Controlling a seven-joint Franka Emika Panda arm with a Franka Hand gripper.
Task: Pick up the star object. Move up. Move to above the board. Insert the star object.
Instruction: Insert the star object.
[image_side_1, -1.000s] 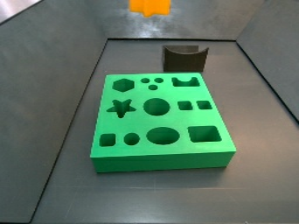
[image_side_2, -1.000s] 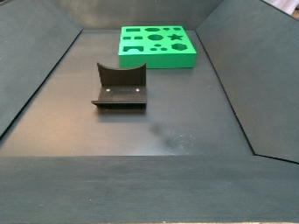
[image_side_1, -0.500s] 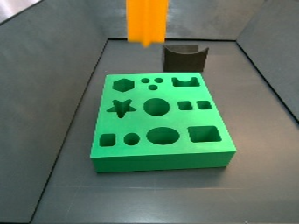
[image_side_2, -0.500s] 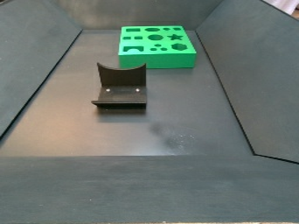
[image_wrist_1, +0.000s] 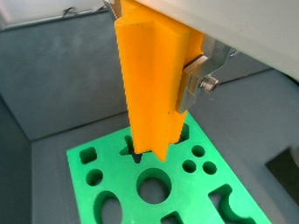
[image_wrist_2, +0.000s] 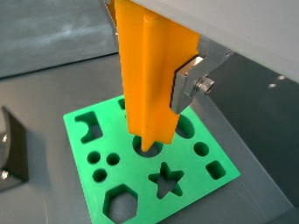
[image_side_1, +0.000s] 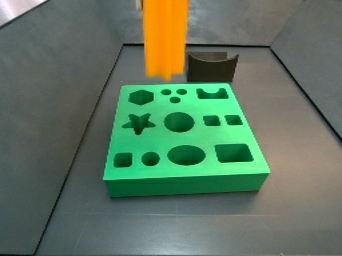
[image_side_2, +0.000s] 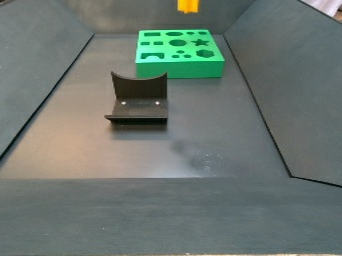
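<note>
The star object (image_wrist_1: 152, 79), a tall bright-orange ridged peg, hangs upright in my gripper (image_wrist_1: 158, 87), which is shut on it. A silver finger (image_wrist_1: 193, 83) presses its side; it shows likewise in a wrist view (image_wrist_2: 187, 83). The peg (image_wrist_2: 152, 79) hangs above the board (image_wrist_2: 140, 179), a bright-green block with many shaped holes. In a side view the peg (image_side_1: 166, 40) hangs over the board's (image_side_1: 187, 185) far edge, its lower end clear of the top. The star hole (image_side_1: 136, 123) lies nearer and empty. Only the peg's tip (image_side_2: 187, 5) shows in a side view.
The fixture (image_side_2: 136, 98), a dark U-shaped bracket on a base plate, stands on the dark floor apart from the board (image_side_2: 181, 67); it also shows behind the board (image_side_1: 211, 66). Sloped dark walls enclose the floor.
The orange peg has come down into the side view, from a tip at the top edge to a long stretch reaching just above the board's far edge.
</note>
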